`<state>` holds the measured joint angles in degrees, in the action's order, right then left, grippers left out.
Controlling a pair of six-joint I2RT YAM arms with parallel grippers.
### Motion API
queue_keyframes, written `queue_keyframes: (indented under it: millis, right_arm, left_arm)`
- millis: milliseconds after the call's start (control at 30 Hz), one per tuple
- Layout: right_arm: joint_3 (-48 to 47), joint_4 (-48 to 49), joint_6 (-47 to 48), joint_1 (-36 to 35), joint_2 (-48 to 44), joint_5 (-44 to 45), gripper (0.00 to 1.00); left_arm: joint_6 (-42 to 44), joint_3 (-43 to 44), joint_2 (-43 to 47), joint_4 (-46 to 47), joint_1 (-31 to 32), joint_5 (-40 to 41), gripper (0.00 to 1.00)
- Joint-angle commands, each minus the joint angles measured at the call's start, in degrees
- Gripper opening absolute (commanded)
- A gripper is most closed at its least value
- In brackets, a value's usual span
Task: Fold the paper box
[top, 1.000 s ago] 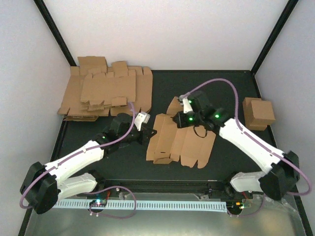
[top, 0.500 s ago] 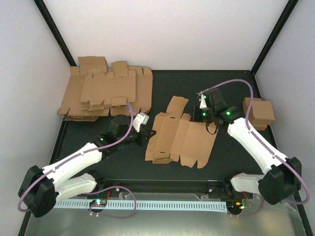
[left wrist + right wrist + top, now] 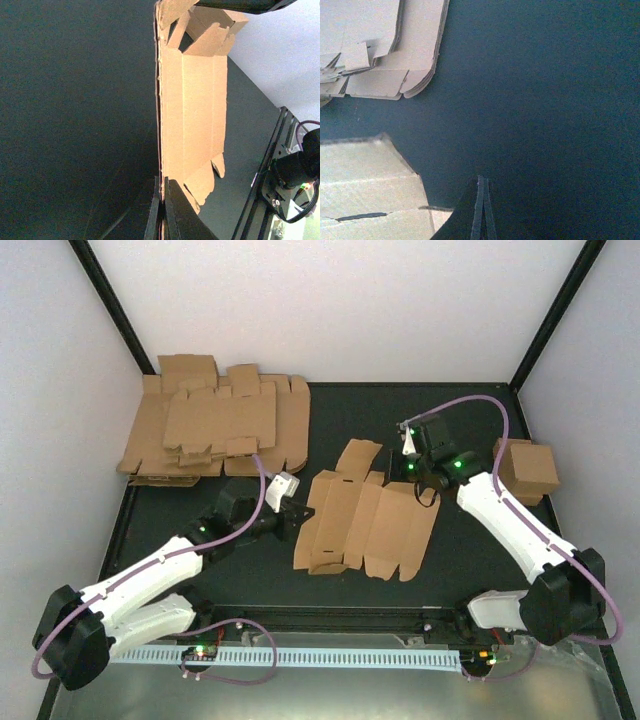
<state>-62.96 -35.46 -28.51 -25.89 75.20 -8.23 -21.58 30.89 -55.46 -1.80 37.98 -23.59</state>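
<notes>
The paper box (image 3: 365, 525) is opened flat, right of and nearer than the pile of flat blanks (image 3: 215, 430). We judge it light, matte brown cardboard, stiff across its panels but hinging at the scored creases, so best taken by an outer flap. The left gripper (image 3: 162, 182) has its fingers together at the box's pile-side edge, holding it up. The right gripper (image 3: 480, 182), well right of the pile, is closed on nothing.

Above the dark desk (image 3: 340, 420), the flat paper box (image 3: 365, 525) is held up with the left claw (image 3: 293, 514) at its left edge, the right claw (image 3: 405, 462) near its far right corner, and a pile of blanks (image 3: 215, 430) behind.
</notes>
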Motion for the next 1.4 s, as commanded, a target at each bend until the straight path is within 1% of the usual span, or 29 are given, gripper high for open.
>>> queue_keyframes:
  millis: [0,67,200,500,800,1000,1267,1367]
  right_arm:
    - [-0.4,1.9,1.4,0.2,-1.1,0.4,0.02]
    - [0.0,2.0,1.7,0.2,-0.4,-0.1,0.02]
    - [1.3,2.9,1.7,0.2,0.1,-4.3,0.02]
    - [4.7,0.8,3.1,0.2,-4.3,-11.7,0.02]
    - [8.8,1.3,2.1,0.1,-6.7,-14.7,0.02]
    - [12.9,5.2,0.2,-0.8,-6.7,-14.2,0.02]
    - [17.3,13.5,-2.0,-2.1,-1.6,-11.9,0.02]
    - [18.2,16.6,-3.0,-2.1,-0.7,-10.0,0.02]
  left_arm:
    - [0.4,0.6,0.6,1.8,0.3,-1.1,0.03]
    - [0.2,0.7,0.6,2.1,0.3,-1.2,0.03]
    - [0.1,0.8,0.5,2.5,0.3,-1.0,0.03]
    - [0.1,1.5,-0.7,1.8,0.3,-0.4,0.02]
    - [0.4,2.0,-1.0,2.1,0.3,-0.9,0.02]
    - [0.4,2.2,-1.2,2.3,0.3,-1.4,0.02]
    - [-0.4,1.2,-2.1,3.6,0.3,-2.0,0.02]
    - [-1.1,1.1,-3.8,4.1,0.3,-2.5,0.02]
